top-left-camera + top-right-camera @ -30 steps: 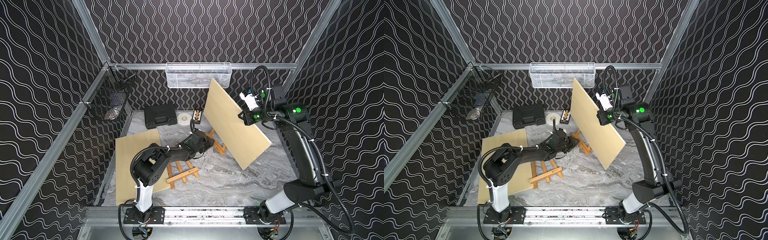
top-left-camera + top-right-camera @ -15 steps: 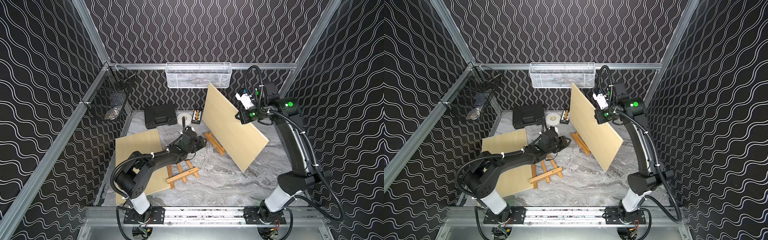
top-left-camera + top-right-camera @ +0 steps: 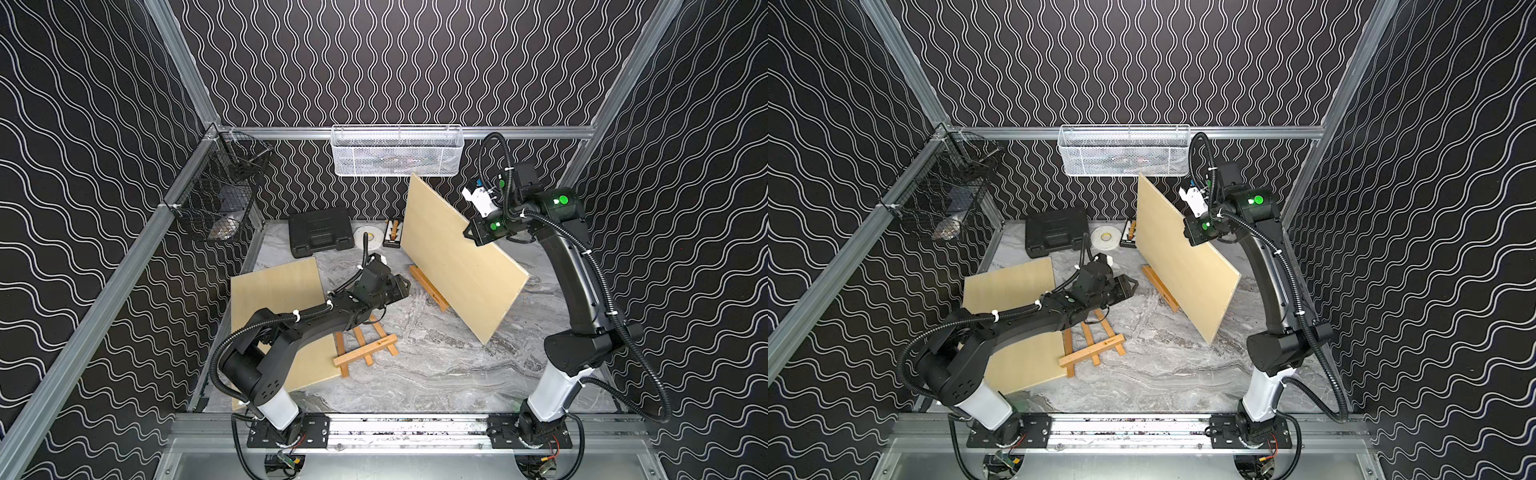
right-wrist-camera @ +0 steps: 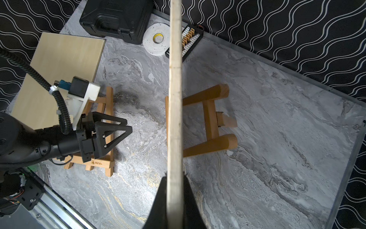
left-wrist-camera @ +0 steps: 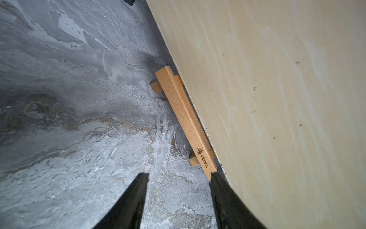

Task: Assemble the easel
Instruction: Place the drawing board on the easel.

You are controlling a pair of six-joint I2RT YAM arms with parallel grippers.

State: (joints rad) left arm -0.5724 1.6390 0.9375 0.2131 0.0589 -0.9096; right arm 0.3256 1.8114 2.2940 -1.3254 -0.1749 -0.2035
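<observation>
Fingers first: the right fingers (image 4: 159,202) are clamped on the upper edge of the big wooden panel (image 3: 461,257), holding it tilted. The left fingers (image 5: 134,198) are spread apart with nothing between them, low over the counter (image 3: 436,374), and both tips are clear of the ledge bar (image 5: 186,119).

The easel (image 4: 210,119) is standing behind the panel, mid-counter. The panel's bottom edge runs along that ledge, though whether it's properly seated is hidden. The easel also sits under only part of the panel's length, so the panel overhangs it at one end.

My read on handling: the panel looks thin, stiff and light, but it's wide, so it'll want to swing around a pinch grip. I'd grab an edge near its middle. The easel looks tiny and light, so it'd probably skate or tip on that smooth marbled top. I'd steady it by the ledge bar or a leg.

Further out, a second easel (image 3: 365,345) lies flat next to a second panel (image 3: 274,299), with a black case (image 3: 320,230) and a tape roll (image 3: 368,237) at the back.
</observation>
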